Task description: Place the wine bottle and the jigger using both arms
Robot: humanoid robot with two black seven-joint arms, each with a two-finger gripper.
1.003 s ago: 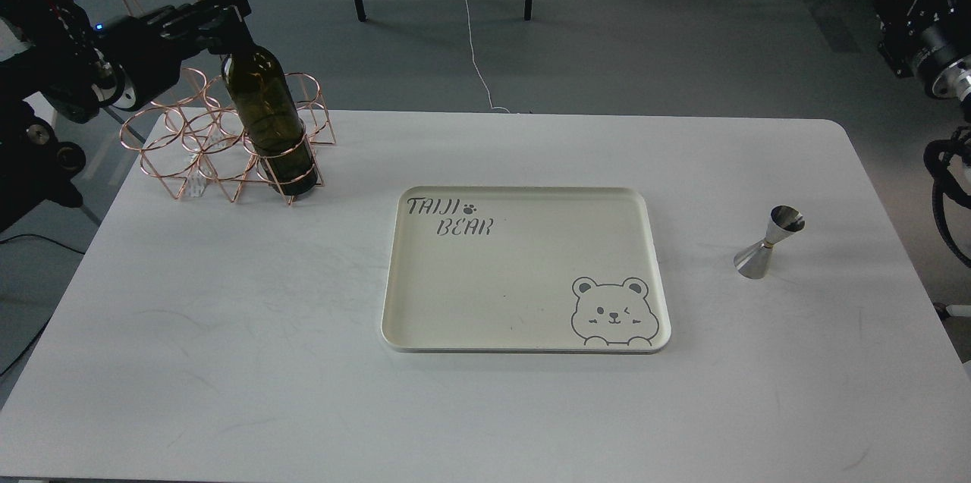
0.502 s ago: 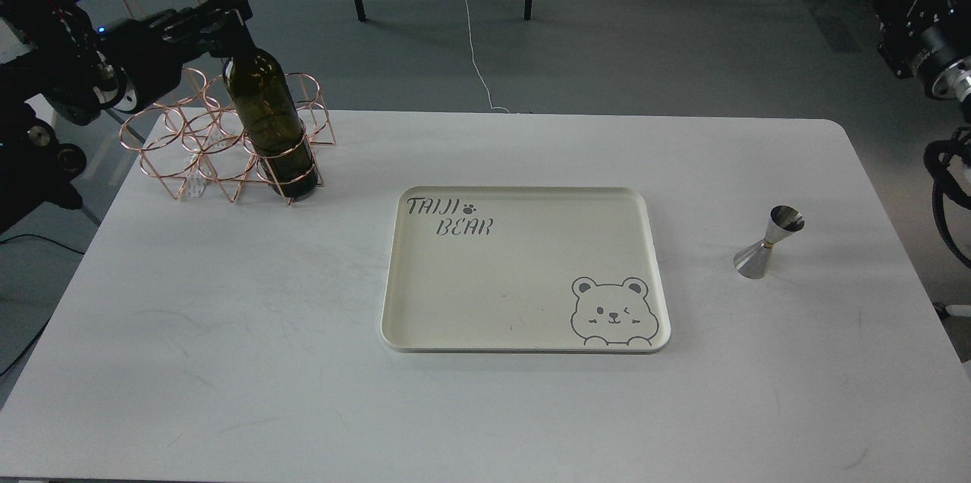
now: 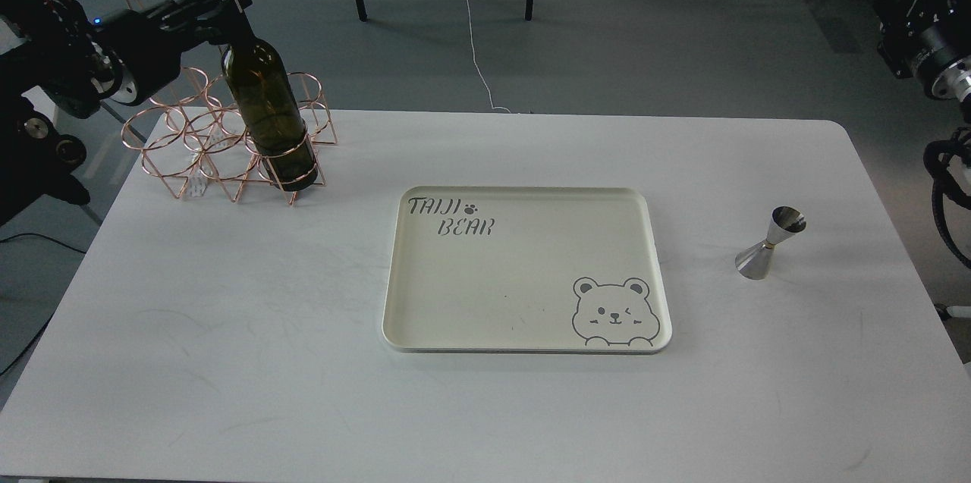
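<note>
Left gripper [image 3: 220, 4] clenched on the neck of the wine bottle [image 3: 267, 104], just below the mouth. Bottle tilted a bit, base seated in the front-right ring of the copper wire rack [image 3: 227, 136], which sits at the far left corner of the table [image 3: 227, 362]. Rack's near feet on the tabletop, its left side close to the table's left edge. Left arm [image 3: 68, 66] comes in over that left edge, off the table surface.

Cream tray [image 3: 526, 269] lies flat mid-table, slightly right of centre, bear print at its near right corner, lettering at far left corner. Wide bare tabletop between rack and tray, and along the whole near edge.

Jigger [image 3: 770, 243] stands upright near the right edge, well apart from the tray, bare surface around it.

Right arm [image 3: 937, 51] only partly visible beyond the far right corner; its pincer is out of view, state can't be told.
</note>
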